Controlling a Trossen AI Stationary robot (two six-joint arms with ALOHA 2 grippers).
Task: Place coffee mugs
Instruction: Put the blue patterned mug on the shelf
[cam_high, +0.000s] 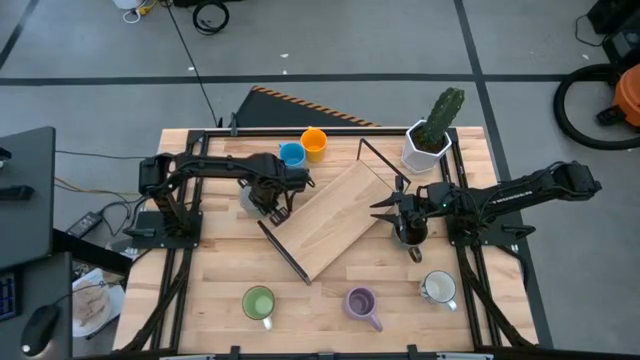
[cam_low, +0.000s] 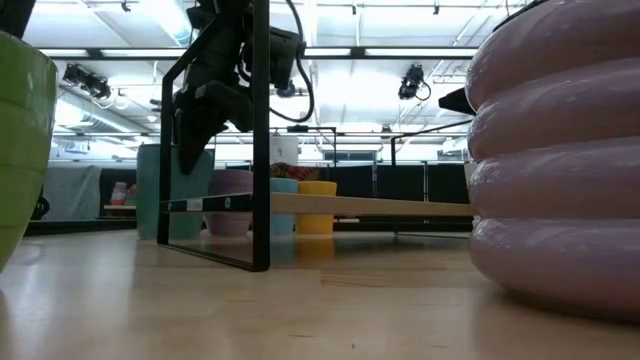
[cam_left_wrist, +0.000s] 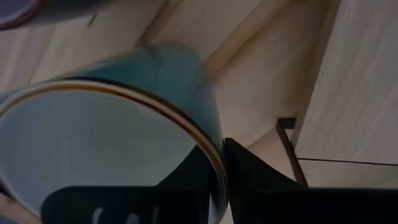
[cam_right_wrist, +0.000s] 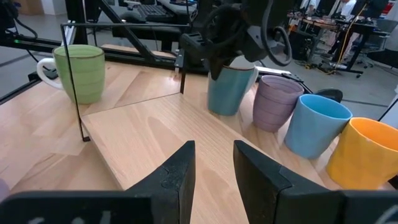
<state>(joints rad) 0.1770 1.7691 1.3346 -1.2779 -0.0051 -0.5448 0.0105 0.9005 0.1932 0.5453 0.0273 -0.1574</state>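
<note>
My left gripper (cam_high: 262, 200) (cam_right_wrist: 227, 59) is shut on a pale teal-looking mug (cam_right_wrist: 229, 90) (cam_low: 175, 190) near the slanted wooden board's (cam_high: 335, 222) far-left edge. Beside it stand a lilac mug (cam_right_wrist: 277, 102), a blue mug (cam_high: 291, 153) and an orange mug (cam_high: 313, 141). My right gripper (cam_high: 380, 208) (cam_right_wrist: 214, 155) hovers open over the board's right corner, holding nothing. A dark brown mug (cam_high: 410, 235) sits just under its wrist. A green mug (cam_high: 259, 303), a second lilac mug (cam_high: 360, 302) and a white mug (cam_high: 438, 288) stand along the near edge. My left gripper holds the pale teal mug by its rim wall (cam_left_wrist: 214, 158). One finger (cam_left_wrist: 255, 180) is outside the wall and the other is inside the cup, coming from above. The mug stays upright. Its base rests on the table.
The board sits in a thin black wire frame (cam_right_wrist: 74, 81) whose uprights rise at its corners. A white faceted cactus pot (cam_high: 430, 135) stands at the far right. Bare table lies between the board and the near row of mugs.
</note>
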